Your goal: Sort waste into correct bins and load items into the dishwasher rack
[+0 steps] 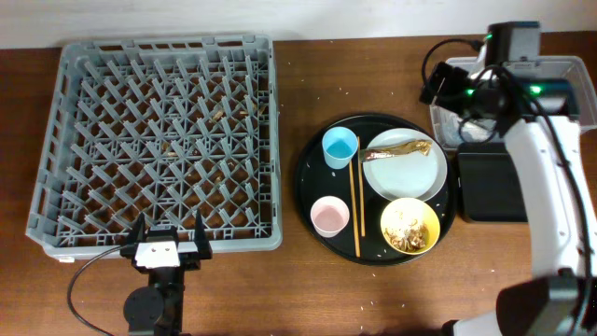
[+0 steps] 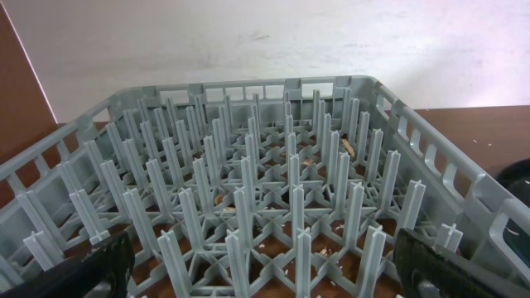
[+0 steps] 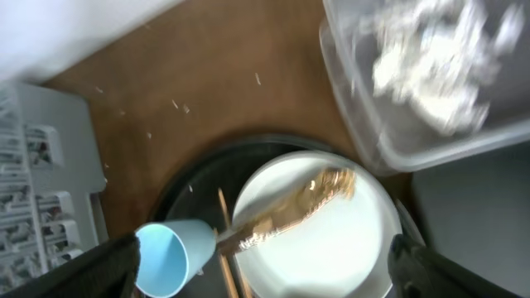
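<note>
Overhead, your left hand (image 1: 170, 233) sat open at the dishwasher rack's (image 1: 159, 140) six o'clock edge, with the white plate (image 1: 410, 173) on the round tray (image 1: 306, 182) at its three o'clock. Your left wrist view showed spread fingers (image 2: 91, 269), holding nothing. Your right wrist view showed the right hand (image 3: 261, 252) open above the plate, with napkins (image 3: 422, 58) in the clear tub (image 3: 356, 124) at one o'clock.

Rt arm (image 1: 550, 177) hides much of clear tub (image 1: 582, 86); napkins (image 3: 422, 58) blurred.
</note>
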{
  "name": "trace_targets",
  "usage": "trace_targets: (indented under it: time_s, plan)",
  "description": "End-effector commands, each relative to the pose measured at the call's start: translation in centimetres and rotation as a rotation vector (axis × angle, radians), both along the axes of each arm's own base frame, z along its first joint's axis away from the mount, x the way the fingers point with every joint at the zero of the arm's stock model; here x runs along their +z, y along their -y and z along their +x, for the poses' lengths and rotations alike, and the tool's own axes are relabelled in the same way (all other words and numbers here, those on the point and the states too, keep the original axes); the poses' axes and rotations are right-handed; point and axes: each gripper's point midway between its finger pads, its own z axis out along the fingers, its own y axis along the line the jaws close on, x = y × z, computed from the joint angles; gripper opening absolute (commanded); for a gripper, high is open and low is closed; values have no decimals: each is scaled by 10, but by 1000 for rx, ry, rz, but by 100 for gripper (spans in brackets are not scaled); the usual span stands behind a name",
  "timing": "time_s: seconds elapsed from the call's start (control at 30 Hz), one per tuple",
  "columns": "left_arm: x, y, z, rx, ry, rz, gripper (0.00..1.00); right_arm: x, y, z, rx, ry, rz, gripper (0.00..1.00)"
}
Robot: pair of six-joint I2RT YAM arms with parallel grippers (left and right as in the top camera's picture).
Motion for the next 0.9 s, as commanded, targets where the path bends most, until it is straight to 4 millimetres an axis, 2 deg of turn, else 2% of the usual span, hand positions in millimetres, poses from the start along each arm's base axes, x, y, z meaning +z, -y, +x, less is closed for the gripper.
trace_targets:
  time_s: [0.0,0.07,0.17,0.27,0.4,0.67,0.7,0.77,0.8,0.87]
  plan:
    - [-2,2,0,-10,-3,16,99,-69,-21,-5,-157,-176,133,86]
    - [-2,2,0,-10,-2,16,99,-109,-25,-1,-173,-215,141,83]
    - [-2,2,0,-10,-2,16,99,-156,-24,-3,-180,-278,120,78]
    - [-2,2,0,-10,-3,16,99,-182,-17,-2,-191,-320,73,74]
    - [-2,2,0,-10,-3,15,99,-207,-17,-5,-158,-371,50,71]
    - [-2,2,0,-10,-3,16,99,-238,-14,-11,-129,-437,14,65]
    - [-2,2,0,-10,-3,16,99,-238,-14,-11,-127,-436,12,60]
    - [-2,2,0,-10,-2,16,99,-237,-14,-9,-85,-426,-4,42]
    - [-2,2,0,-10,-2,16,99,-237,-14,-8,-56,-420,-15,8]
    - [-2,2,0,-10,-3,16,99,-220,-17,-3,-27,-400,-8,4]
